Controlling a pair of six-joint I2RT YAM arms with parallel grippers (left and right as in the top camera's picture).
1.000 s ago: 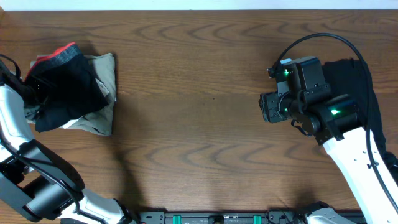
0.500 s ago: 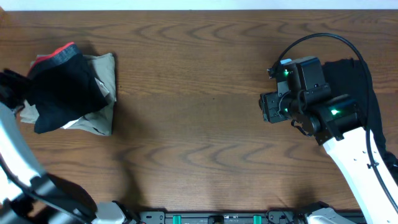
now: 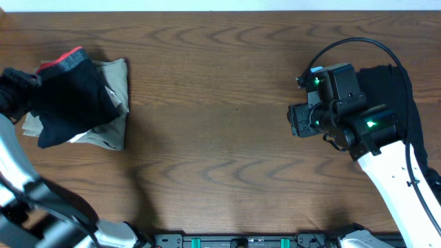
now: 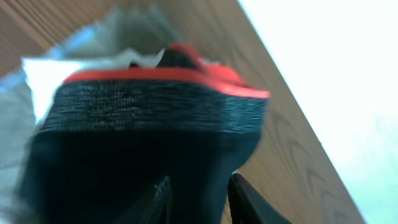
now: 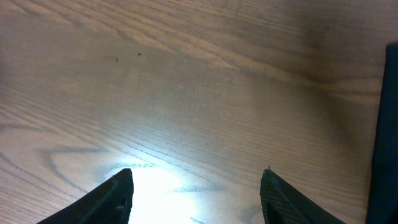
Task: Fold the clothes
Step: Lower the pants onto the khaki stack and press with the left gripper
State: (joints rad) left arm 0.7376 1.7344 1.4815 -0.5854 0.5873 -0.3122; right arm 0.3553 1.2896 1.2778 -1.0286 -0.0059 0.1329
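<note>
The pants (image 3: 72,100) are piled on a cloth (image 3: 114,134) by the tabletop's (image 3: 207,138) left edge — whether the left tool (image 4: 200,190) grips them cannot be told. The right tool (image 5: 199,186) is held open.

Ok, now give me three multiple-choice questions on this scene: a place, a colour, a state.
1. Where does the black garment with the waistband lie?
A. on a beige cloth
B. under the right arm
C. in a basket
2. What colour is that waistband?
A. blue
B. red
C. green
3. How is the right gripper?
A. shut on cloth
B. holding a cup
C. open, empty
A: beige shows beneath it. B: the band is red. C: its fingers stand apart, nothing between.
</note>
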